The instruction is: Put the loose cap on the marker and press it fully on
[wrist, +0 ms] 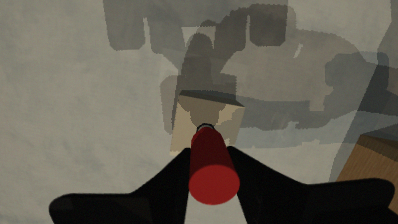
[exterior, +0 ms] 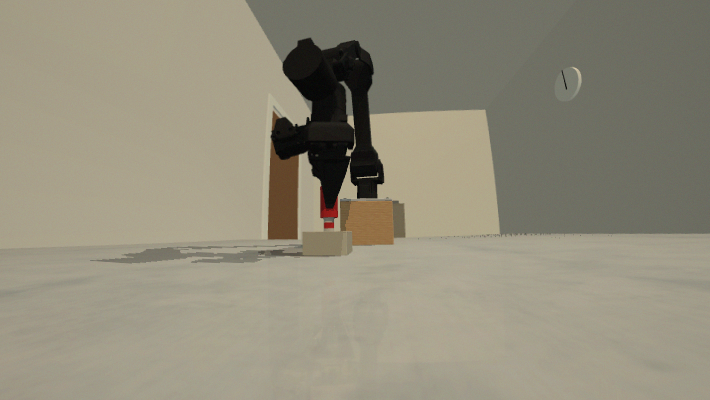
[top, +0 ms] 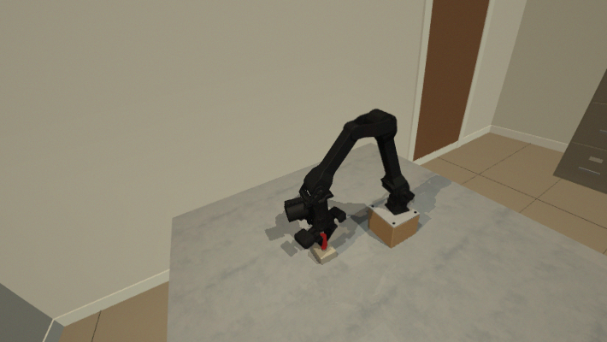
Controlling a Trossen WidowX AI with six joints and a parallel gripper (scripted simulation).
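Note:
The red cap (top: 324, 242) (exterior: 328, 214) (wrist: 214, 186) is upright over the top of the marker (exterior: 328, 225). Below the cap, the exterior view shows a narrow grey band, the marker's red ring and a little white. The marker stands upright in the beige holder block (top: 326, 258) (exterior: 325, 244) (wrist: 182, 130). My gripper (exterior: 330, 204) (wrist: 208, 152) points down and is shut on the cap, one finger on each side. The fingertips are above the cap's lower rim. The inside of the cap is hidden, so whether it is clicked on does not show.
The wooden base box (top: 382, 228) (exterior: 370, 222) (wrist: 370, 162) under my arm stands behind the holder block in the exterior view and at the right edge of the wrist view. The grey table (top: 256, 299) bears the block and the base box.

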